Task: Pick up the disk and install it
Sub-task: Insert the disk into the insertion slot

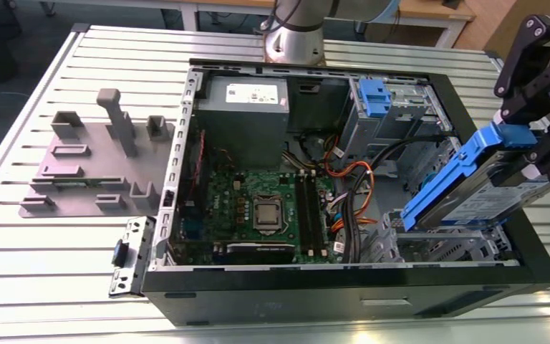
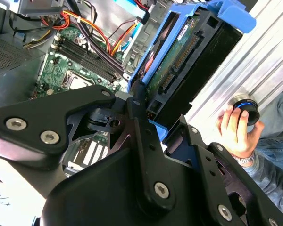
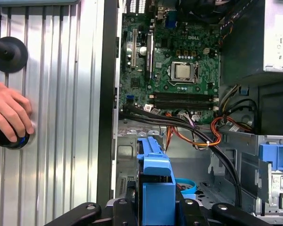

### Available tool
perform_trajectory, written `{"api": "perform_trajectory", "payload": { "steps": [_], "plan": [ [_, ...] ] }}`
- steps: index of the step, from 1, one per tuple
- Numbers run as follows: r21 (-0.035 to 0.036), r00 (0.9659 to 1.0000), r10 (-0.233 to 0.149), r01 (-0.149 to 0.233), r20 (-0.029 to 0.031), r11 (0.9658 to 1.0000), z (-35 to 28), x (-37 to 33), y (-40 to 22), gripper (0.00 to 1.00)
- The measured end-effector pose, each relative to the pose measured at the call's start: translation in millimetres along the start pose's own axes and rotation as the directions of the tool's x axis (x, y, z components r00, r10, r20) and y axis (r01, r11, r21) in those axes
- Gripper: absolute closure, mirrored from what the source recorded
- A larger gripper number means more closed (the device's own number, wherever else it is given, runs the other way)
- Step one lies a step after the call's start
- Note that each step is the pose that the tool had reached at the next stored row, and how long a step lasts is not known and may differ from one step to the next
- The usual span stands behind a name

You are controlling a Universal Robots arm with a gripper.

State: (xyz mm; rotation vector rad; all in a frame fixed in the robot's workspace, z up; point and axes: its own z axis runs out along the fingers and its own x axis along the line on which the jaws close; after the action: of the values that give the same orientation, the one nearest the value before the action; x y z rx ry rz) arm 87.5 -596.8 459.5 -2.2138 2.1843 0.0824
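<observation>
The disk (image 1: 475, 192), a silver drive clipped in a blue plastic frame, hangs tilted over the open computer case (image 1: 189, 143) at the exterior view's right side. Its lower end points down toward the metal drive cage (image 1: 442, 247). My black gripper (image 1: 521, 137) is shut on the frame's upper end. In the second wrist view the disk (image 2: 188, 61) shows its connector edge beyond the gripper (image 2: 153, 129). In the first wrist view the blue frame (image 3: 155, 183) sticks out from between the fingers (image 3: 127, 207), over the case floor.
A grey plastic stand (image 1: 98, 165) with upright posts sits on the slatted table (image 1: 46, 272) to the exterior view's left of the case. Inside are the motherboard (image 1: 256, 208), power supply (image 1: 246, 104), orange cables (image 1: 351, 175) and another blue bracket (image 1: 375, 97). A person's hand (image 2: 236, 127) holds a knob beside the case.
</observation>
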Motion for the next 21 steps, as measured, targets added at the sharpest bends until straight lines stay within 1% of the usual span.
{"api": "perform_trajectory", "payload": {
  "steps": [7, 16, 18, 19, 21],
  "plan": [
    [0.0000, 1.0000, 0.000, 0.000, 0.0001, 1.0000, 1.8, 0.1, 0.5, 0.64],
    [0.0000, 1.0000, 0.000, 0.000, 0.0015, 1.0000, 4.7, 0.2, 3.6, 0.64],
    [0.0001, 1.0000, 0.002, -0.002, 0.0026, 1.0000, 5.3, 0.2, 3.6, 0.64],
    [0.0002, 1.0000, 0.003, -0.003, 0.0043, 1.0000, 5.7, 0.2, 3.6, 0.64],
    [0.0004, 0.9999, 0.005, -0.005, 0.0105, 1.0000, 6.5, 0.3, 3.7, 0.64]
  ]
}}
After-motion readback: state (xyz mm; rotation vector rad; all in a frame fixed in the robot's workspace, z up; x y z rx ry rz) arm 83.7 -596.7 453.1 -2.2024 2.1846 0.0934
